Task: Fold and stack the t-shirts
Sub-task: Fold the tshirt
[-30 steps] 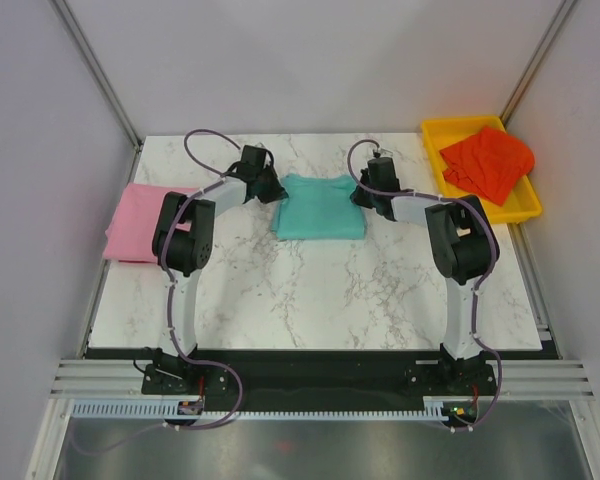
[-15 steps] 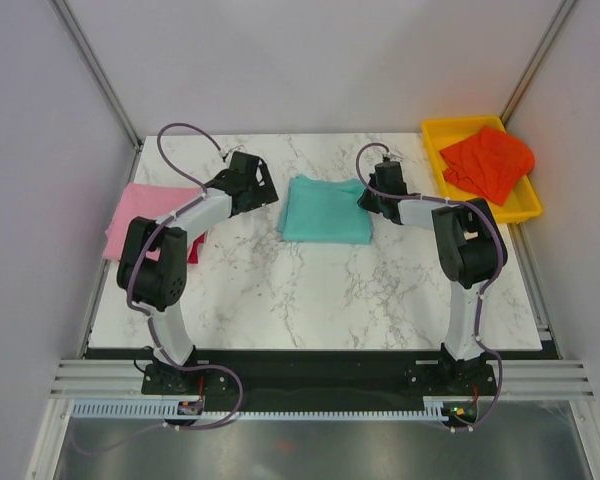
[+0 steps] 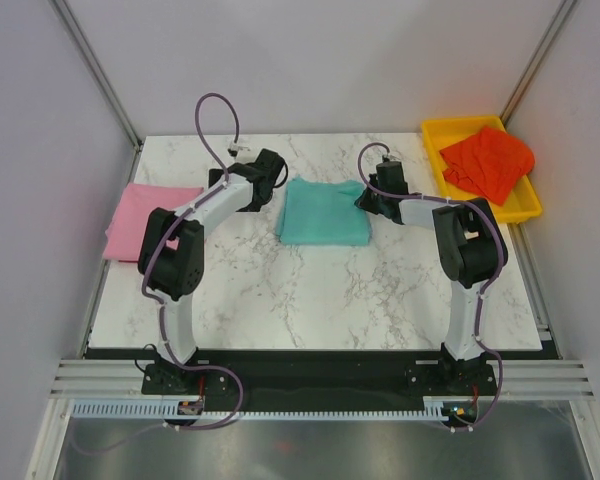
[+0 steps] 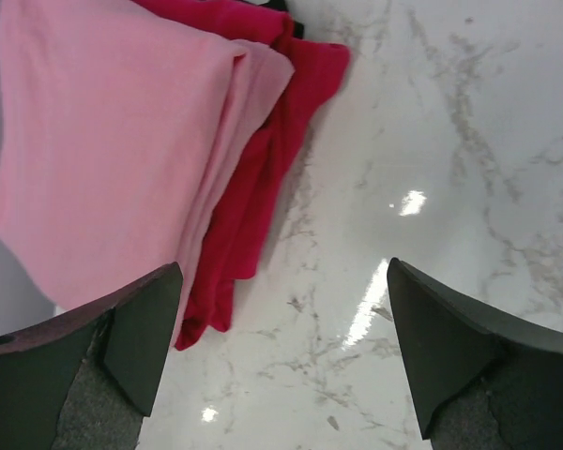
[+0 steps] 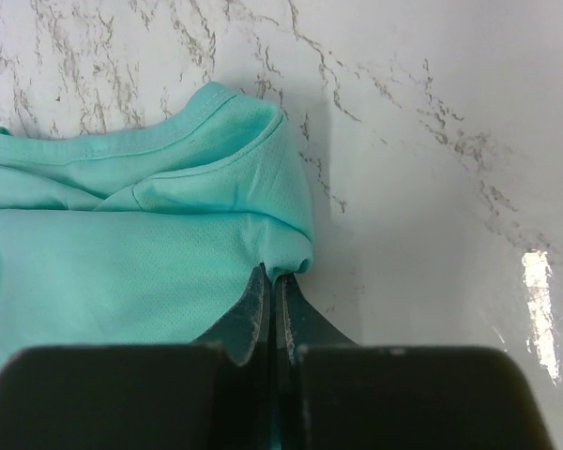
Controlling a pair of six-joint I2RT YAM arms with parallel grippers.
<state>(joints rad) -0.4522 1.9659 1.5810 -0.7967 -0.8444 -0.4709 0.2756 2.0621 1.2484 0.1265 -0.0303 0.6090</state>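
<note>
The teal shirt (image 3: 323, 210) lies folded at the far middle of the table (image 3: 310, 290). The pink shirt (image 3: 140, 220) sits on the crimson shirt (image 4: 263, 169) at the left edge, so the stack is begun. The orange-red shirt (image 3: 487, 160) lies crumpled in the tray (image 3: 433, 140), still to fold. My left fingers (image 3: 273, 172) are apart over marble. My right fingers (image 5: 274, 281) are together at the teal shirt's corner, pinching or not I cannot tell. There is room on the near side.

My worktop (image 3: 310, 290) is white, grey-veined marble; teal shirt (image 3: 325, 212), pink shirt (image 3: 145, 215), crimson shirt (image 4: 263, 159), orange-red shirt (image 3: 490, 160), yellow tray (image 3: 438, 135).
</note>
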